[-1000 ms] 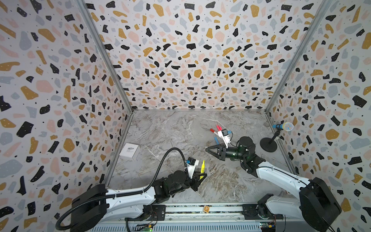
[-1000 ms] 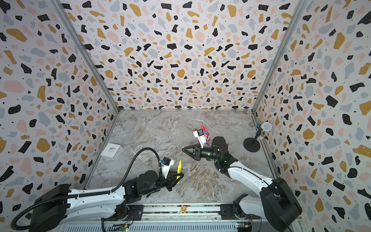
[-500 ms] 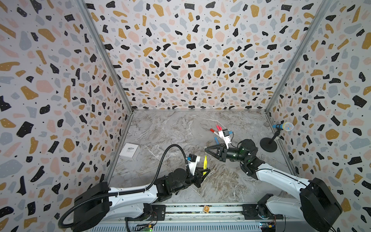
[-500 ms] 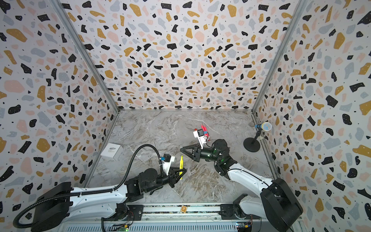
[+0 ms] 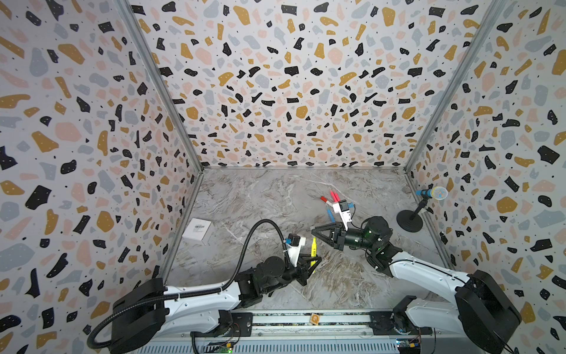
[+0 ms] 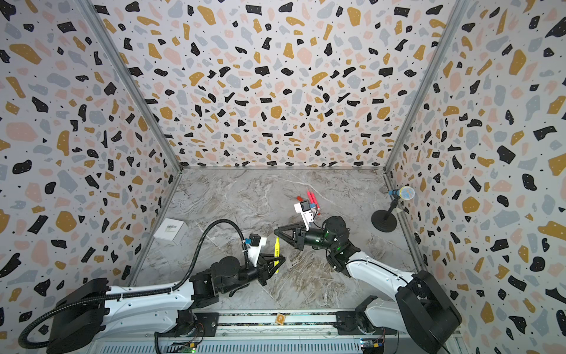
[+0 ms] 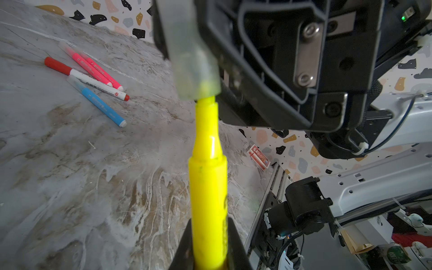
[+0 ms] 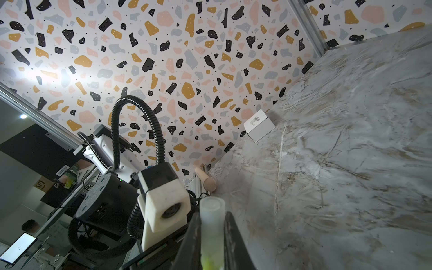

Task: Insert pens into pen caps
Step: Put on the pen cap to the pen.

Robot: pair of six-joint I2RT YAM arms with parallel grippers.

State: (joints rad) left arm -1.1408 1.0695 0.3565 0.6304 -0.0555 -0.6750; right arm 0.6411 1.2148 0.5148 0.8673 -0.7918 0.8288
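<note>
White and flat, a small box [image 5: 197, 230] lay at the nine o'clock edge of the table [image 5: 269, 196]. The left gripper [image 5: 313, 264] was clamped on the yellow pen [image 5: 313, 249], which pointed toward twelve, its nib just inside the translucent cap [image 7: 194, 60] pinched in the right gripper [image 5: 315, 232]. At one o'clock of that gripper lay four loose pens [image 7: 98, 84], blue, white and two pink; a microphone [image 5: 432, 193] stood at three.

The right pincer [image 8: 211, 225] grips a translucent pen cap [image 8: 211, 209] with yellow showing at one end
</note>
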